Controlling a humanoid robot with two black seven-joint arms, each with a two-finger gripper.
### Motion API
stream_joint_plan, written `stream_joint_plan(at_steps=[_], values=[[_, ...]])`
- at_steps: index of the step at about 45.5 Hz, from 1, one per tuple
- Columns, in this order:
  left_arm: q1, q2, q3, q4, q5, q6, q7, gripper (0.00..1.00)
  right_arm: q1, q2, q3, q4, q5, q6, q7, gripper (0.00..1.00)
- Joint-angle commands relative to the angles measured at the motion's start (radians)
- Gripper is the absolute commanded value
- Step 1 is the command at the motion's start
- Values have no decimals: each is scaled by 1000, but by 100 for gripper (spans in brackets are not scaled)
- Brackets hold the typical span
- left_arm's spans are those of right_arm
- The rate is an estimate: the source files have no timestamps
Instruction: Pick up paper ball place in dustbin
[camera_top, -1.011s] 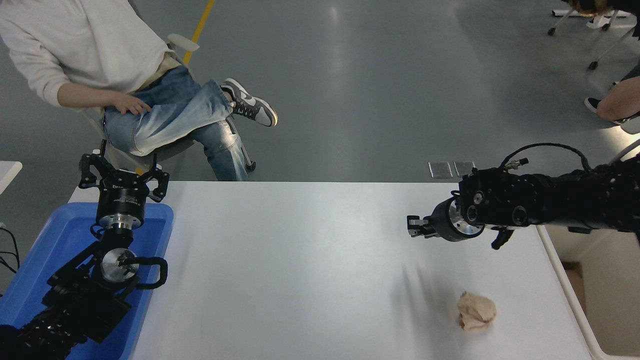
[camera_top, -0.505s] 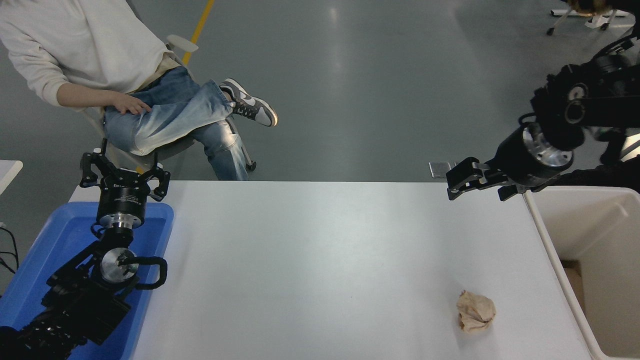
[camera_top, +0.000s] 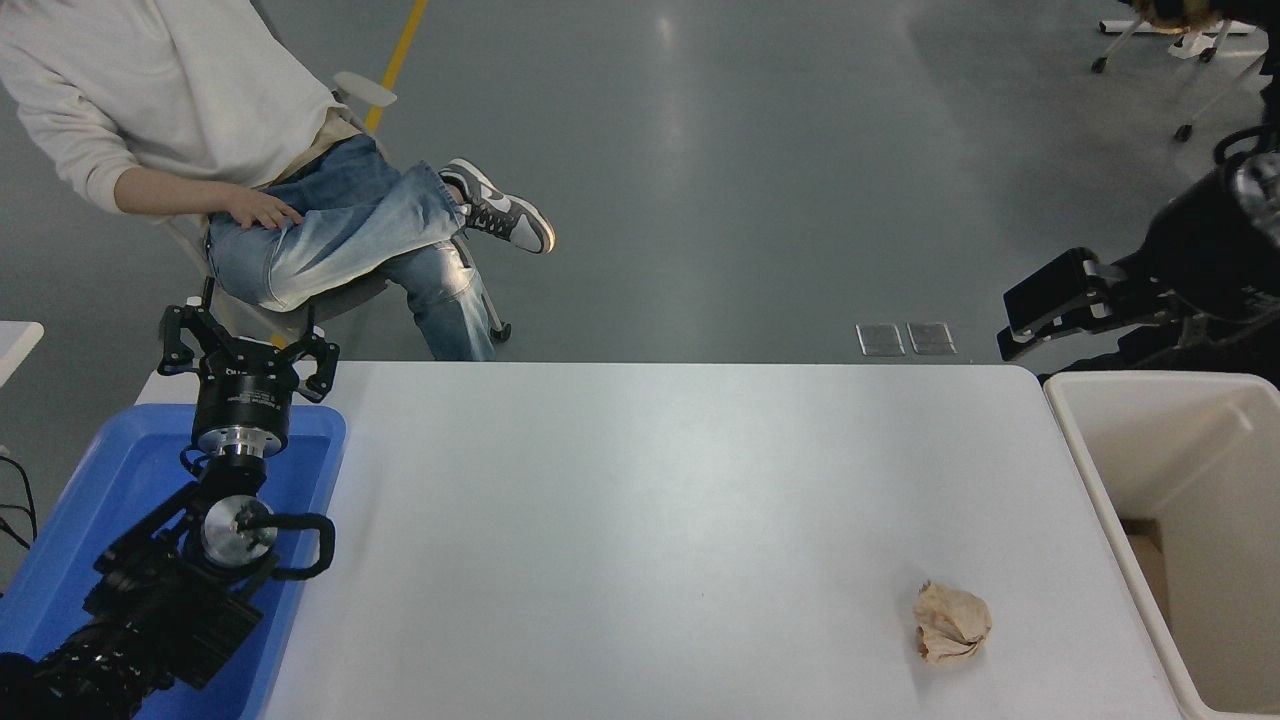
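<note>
The tan-brown crumpled paper ball (camera_top: 951, 622) lies on the white table (camera_top: 640, 520) near its front right corner. The cream-white dustbin (camera_top: 1078, 445) stands just off the table's right edge, to the right of the ball. My right gripper (camera_top: 1030, 318) hangs high in the air over the table's right side and far from the ball. Its jaws stand a little apart and hold nothing. My left gripper (camera_top: 246, 345) is parked at the lower left over the blue tray, open and empty.
A blue plastic tray (camera_top: 110, 470) sits at the table's left end under my left arm. A person in a white top and jeans (camera_top: 330, 230) sits on a chair beyond the far left edge. Chair legs (camera_top: 1150, 40) and another person's leg were at the top right.
My right arm has swung up and to the right, from low over the table's right side to high above it, uncovering the dustbin. The paper ball and left arm have not moved.
</note>
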Motion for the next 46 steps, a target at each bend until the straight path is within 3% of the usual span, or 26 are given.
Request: stream_joint_plan(at_steps=[1,13,24,46], values=[[0,0,1,0,-1,0,-1,99,48,-11,-40,45,-21,8,-1,100],[-2,0,1,0,-1,0,-1,99,-184,-56,-31,41,-227,8,4,100],[0,0,1,0,-1,0,-1,99,-633,-99,85,-57,-455,-325,11,100],[-2,0,1,-1,1,0,1,99,-1236,12,592,-320,-474,-365,2,100]])
